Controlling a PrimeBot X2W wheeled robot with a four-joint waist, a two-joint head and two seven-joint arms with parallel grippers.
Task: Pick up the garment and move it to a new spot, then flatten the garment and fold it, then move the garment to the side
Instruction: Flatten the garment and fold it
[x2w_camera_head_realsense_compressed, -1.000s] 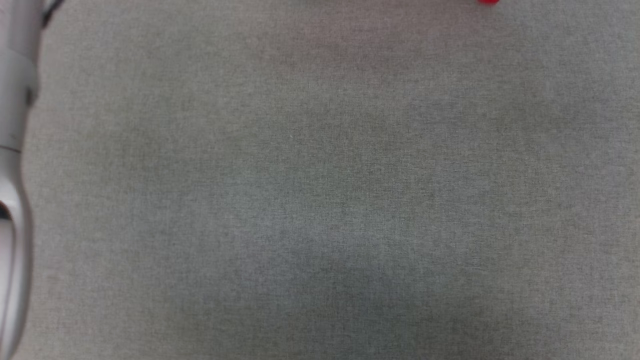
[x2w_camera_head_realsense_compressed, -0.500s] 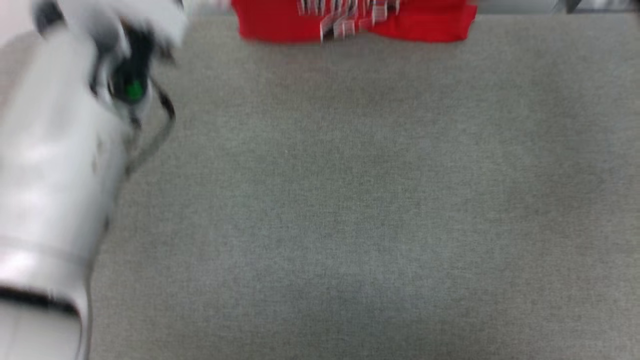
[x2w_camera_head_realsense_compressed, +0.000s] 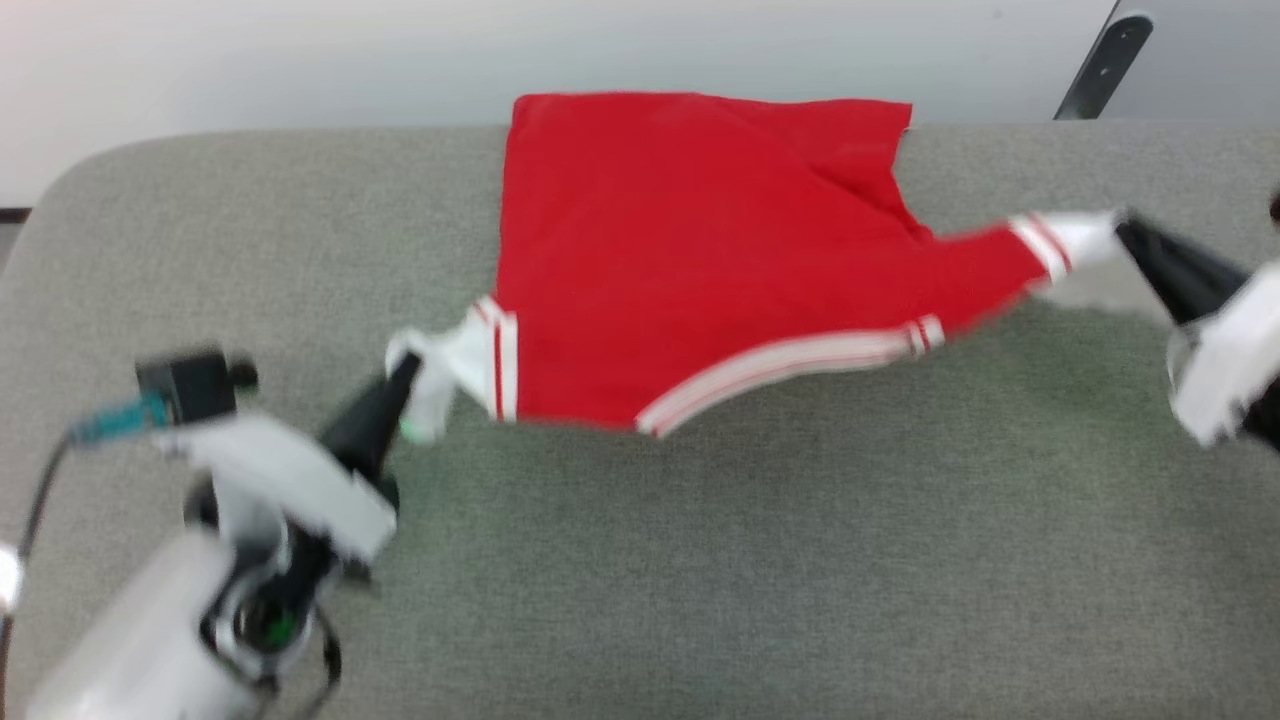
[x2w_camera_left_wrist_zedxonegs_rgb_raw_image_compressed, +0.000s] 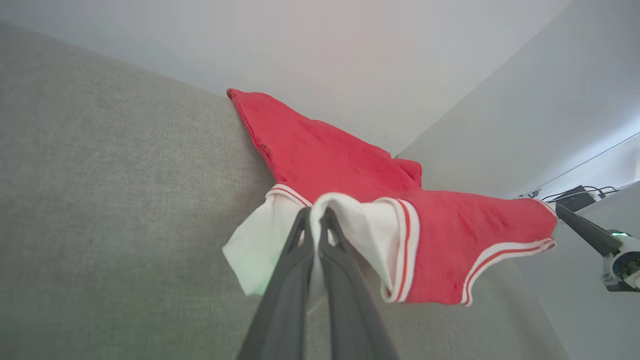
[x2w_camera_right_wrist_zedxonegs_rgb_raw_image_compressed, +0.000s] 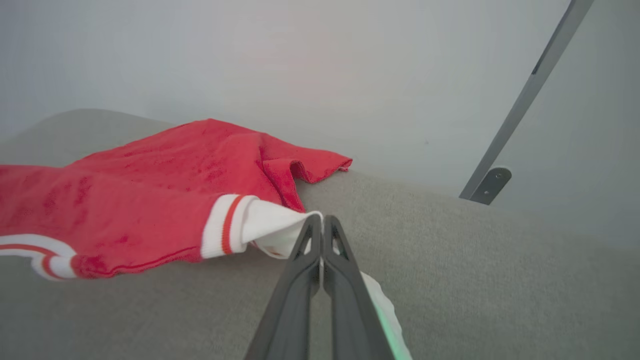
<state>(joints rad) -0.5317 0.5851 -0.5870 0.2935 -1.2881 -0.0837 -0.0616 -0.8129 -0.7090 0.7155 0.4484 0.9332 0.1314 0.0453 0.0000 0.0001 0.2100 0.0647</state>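
the garment (x2w_camera_head_realsense_compressed: 680, 260) is showing as a small red tee w/ white short sleeves, each sleeve joining the red body at a white-and-red striped band, plus a longer striped band running along its near edge. plain red cloth is facing up, creased a bit toward the right shoulder. it's sitting at the far middle of the grey fabric surface (x2w_camera_head_realsense_compressed: 700, 580). its hem is lying along the far rim there, while the near part is being stretched btwn the two grippers and looks raised off the fabric in the left wrist view. the left gripper (x2w_camera_head_realsense_compressed: 400, 385) is pinching the tip of the left white sleeve, fingers clamped tight on the cloth w/ a fold of white bulging over them. the right gripper (x2w_camera_head_realsense_compressed: 1128, 228) is doing the same on the right sleeve tip, fingers pressed together w/ white cloth caught btwn them and trailing below. a pale wall (x2w_camera_head_realsense_compressed: 300, 60) is rising just behind the surface's far rim, and a dark metal strut (x2w_camera_head_realsense_compressed: 1100, 65) is leaning against it at the far right, well clear of the tee. a dark box w/ cables (x2w_camera_left_wrist_zedxonegs_rgb_raw_image_compressed: 575, 194) is sitting in the background of the left wrist view, past the right gripper. nothing is lying on the tee or btwn it and the grippers. the long axis is running sleeve to sleeve, left to right across the head view, slanting so the left sleeve is sitting nearer the robot and the right one farther. the hem is pointing away from the robot, w/ the striped near edge facing it.
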